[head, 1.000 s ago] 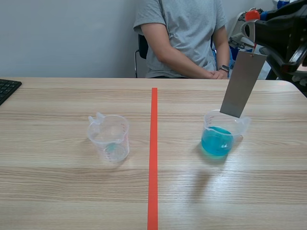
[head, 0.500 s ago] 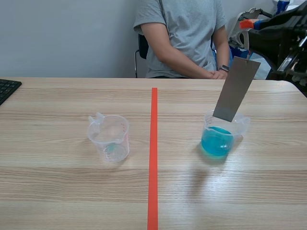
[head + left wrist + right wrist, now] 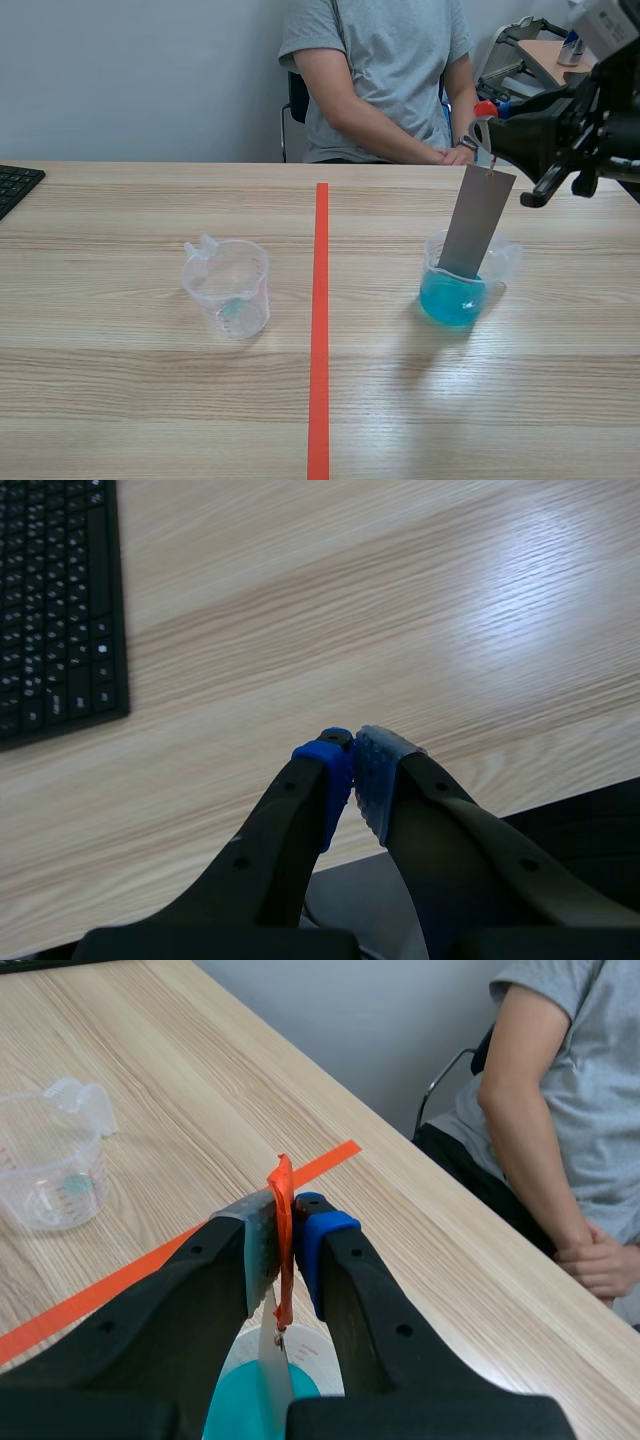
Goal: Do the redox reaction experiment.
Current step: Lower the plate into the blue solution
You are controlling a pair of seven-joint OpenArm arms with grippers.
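A grey metal strip (image 3: 476, 222) hangs tilted from an orange tab (image 3: 284, 1260), and my right gripper (image 3: 484, 134) is shut on that tab. The strip's lower end is inside the clear beaker of blue liquid (image 3: 455, 290) on the table's right half. In the right wrist view the strip (image 3: 272, 1365) drops straight below the right gripper (image 3: 286, 1210) into the blue beaker (image 3: 238, 1405). A clear, nearly empty beaker (image 3: 228, 288) stands on the left half. My left gripper (image 3: 352, 758) is shut on nothing, over the table's near edge by the keyboard.
A person (image 3: 385, 70) sits across the table with hands (image 3: 455, 154) resting at its far edge, close behind my right gripper. A black keyboard (image 3: 15, 185) lies at the far left. An orange-red tape line (image 3: 320, 320) marks the table's middle.
My right arm has come down and moved left with the strip. The strip's lower end, which hung above the blue beaker's rim, now sits inside the beaker.
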